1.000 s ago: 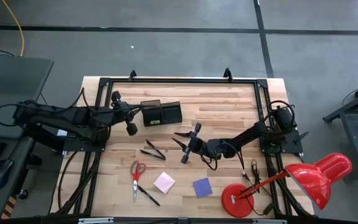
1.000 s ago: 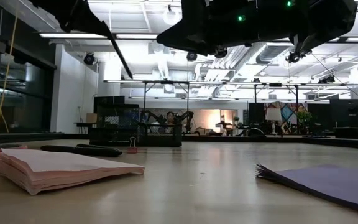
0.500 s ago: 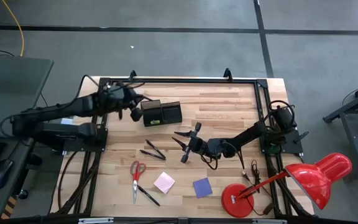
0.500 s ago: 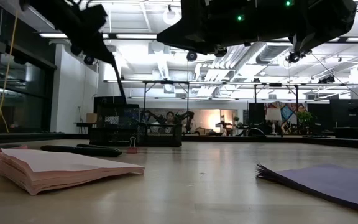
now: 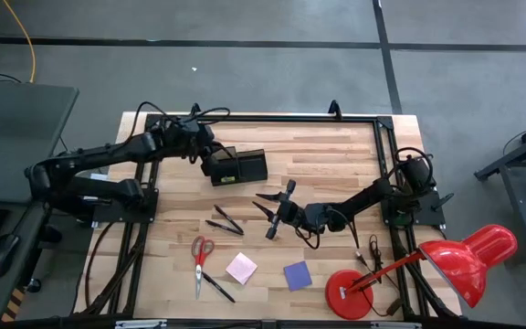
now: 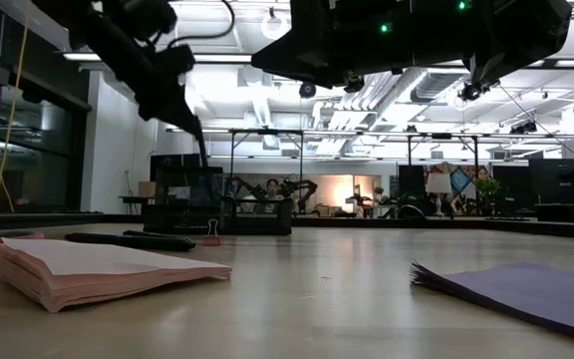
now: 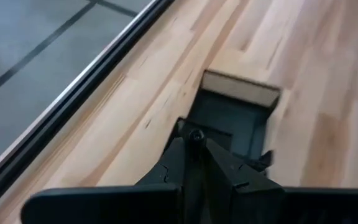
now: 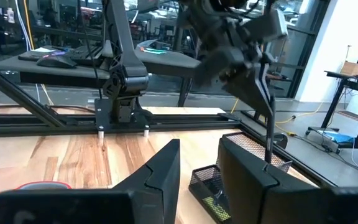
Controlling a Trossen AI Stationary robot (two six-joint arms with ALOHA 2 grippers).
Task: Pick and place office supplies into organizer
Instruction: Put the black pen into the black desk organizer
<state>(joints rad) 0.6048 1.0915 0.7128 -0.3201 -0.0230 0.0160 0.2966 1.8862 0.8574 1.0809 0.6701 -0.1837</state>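
My left gripper (image 5: 206,157) is over the left end of the black organizer (image 5: 238,166), shut on a thin black pen (image 8: 268,124) that points down at the mesh box (image 8: 229,180). My right gripper (image 5: 268,208) hovers level over the middle of the table, fingers apart and nothing between them (image 8: 199,143). On the near left part of the table lie the red-handled scissors (image 5: 200,256), two pens (image 5: 224,222), another pen (image 5: 217,287), a pink pad (image 5: 241,268) and a purple pad (image 5: 298,275). My left gripper pinches the pen by its upper end (image 7: 196,135) between its two shut fingers. The fingers come slanting down from the table's far left. The pen hangs steeply below them, its lower tip (image 8: 268,160) at the organizer's rim; whether it touches the box I cannot tell.
A big red desk lamp (image 5: 468,260) with a round base (image 5: 350,292) stands at the near right corner. A black frame rail (image 5: 263,117) runs along the table's far edge. Bare wood lies to the right of the organizer.
My left gripper has swung from beside the organizer's left end toward the far edge, then come right and down over the organizer, turning as it went. The pen stayed in its hold and now points down at the box. The right arm has kept still.
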